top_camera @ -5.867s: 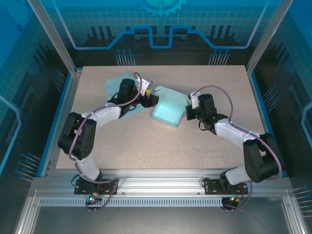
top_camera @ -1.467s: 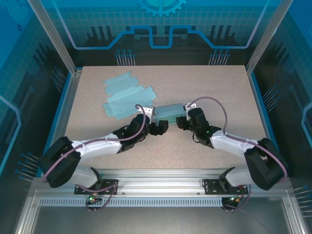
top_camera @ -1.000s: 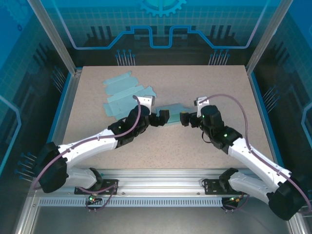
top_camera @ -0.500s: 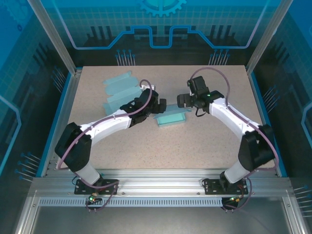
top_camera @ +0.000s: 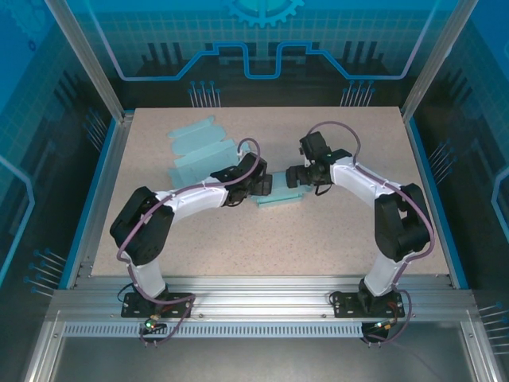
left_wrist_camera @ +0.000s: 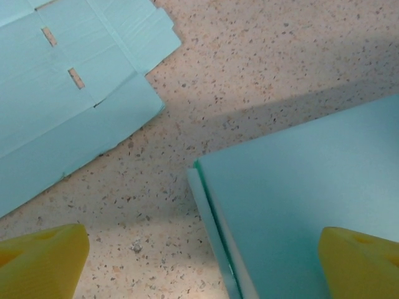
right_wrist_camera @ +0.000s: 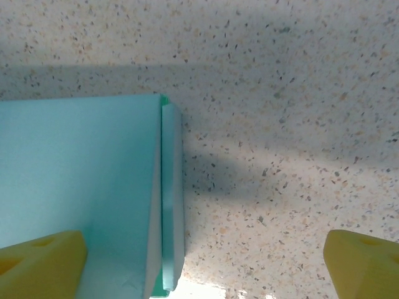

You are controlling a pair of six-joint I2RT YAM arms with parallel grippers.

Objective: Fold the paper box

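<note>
The paper box (top_camera: pixel 280 196) is pale teal, its lid folded over but not yet shut at the front, lying mid-table. My left gripper (top_camera: pixel 263 185) is at its left end and stands open. In the left wrist view the left gripper (left_wrist_camera: pixel 199 271) straddles the box's (left_wrist_camera: pixel 299 205) left edge, one yellow fingertip (left_wrist_camera: pixel 38 261) over bare table, the other over the box top. My right gripper (top_camera: pixel 293 176) is at the box's right end, also open. In the right wrist view the right gripper (right_wrist_camera: pixel 202 271) straddles the box's (right_wrist_camera: pixel 81 180) right edge. Neither holds anything.
Flat unfolded teal box blanks (top_camera: pixel 201 150) lie at the back left, their corner (left_wrist_camera: pixel 68 93) close to the left gripper. A speckled tabletop (top_camera: pixel 334 239) lies all round, bounded by blue rails and the aluminium frame (top_camera: pixel 262 306) at the near edge.
Both arms swung round to the far side of the box and came down onto its two ends. The box shifted slightly nearer. Both grippers are now open.
</note>
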